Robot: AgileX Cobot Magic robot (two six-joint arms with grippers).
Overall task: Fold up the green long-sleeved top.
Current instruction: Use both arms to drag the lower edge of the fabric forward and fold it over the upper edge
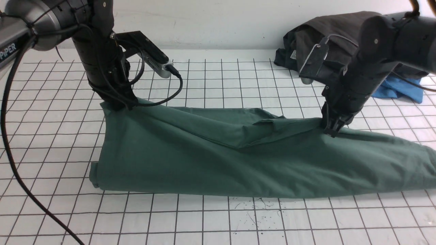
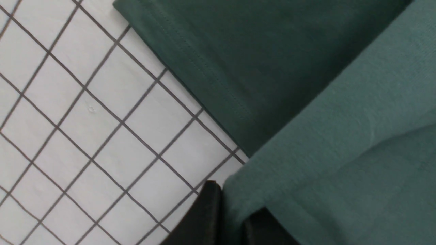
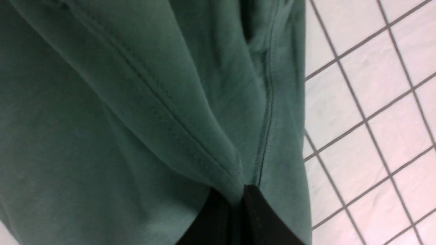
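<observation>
My L end effector and R end effector are both closed, gripping green top, each pinching a fold. Top's lying mid-counter, running out past the R edge of front view; dark garment + blue garment are sitting near counter's far R corner.

The left arm is black below a smooth grey tube, with white "PiPER" lettering, small screws and a thick black cable. The right arm is likewise black and grey, with thin dark cables.
</observation>
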